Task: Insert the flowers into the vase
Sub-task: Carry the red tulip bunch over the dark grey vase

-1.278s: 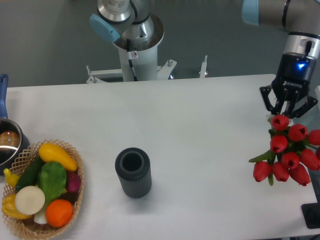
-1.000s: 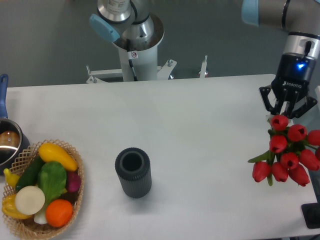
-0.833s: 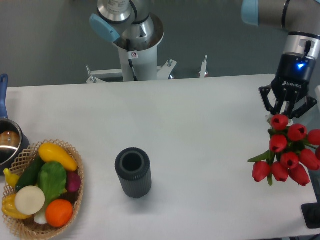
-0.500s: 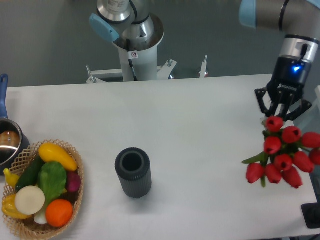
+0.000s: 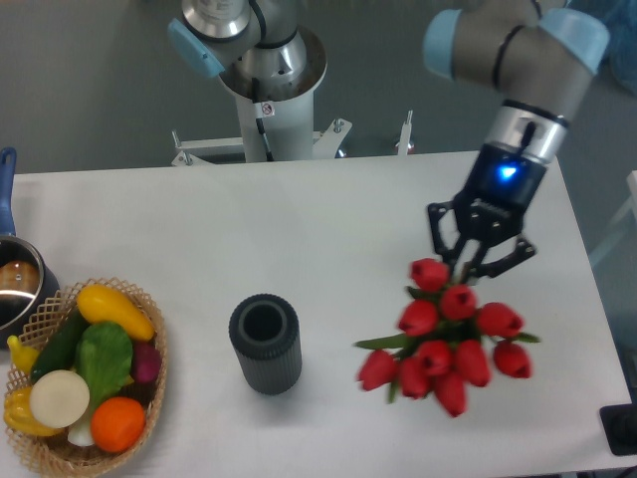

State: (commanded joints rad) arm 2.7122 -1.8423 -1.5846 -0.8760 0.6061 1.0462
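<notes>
The vase [image 5: 265, 343] stands on the table [image 5: 328, 219], mouth up, near the basket [image 5: 139, 398]. The flowers [image 5: 445, 338] hang to its right, well apart from it. The gripper [image 5: 476, 257] is squeezed shut on the bunch. The bunch is wider than the vase mouth, so the stems could miss or knock it over. A moment ago the flowers were at the table's right edge; now they are much nearer the vase.

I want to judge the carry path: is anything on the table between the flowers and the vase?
Nothing visible stands between them. The flowers, hanging under the gripper, lie right of the vase, with only bare white table between. The basket of vegetables sits on the vase's far left side.
</notes>
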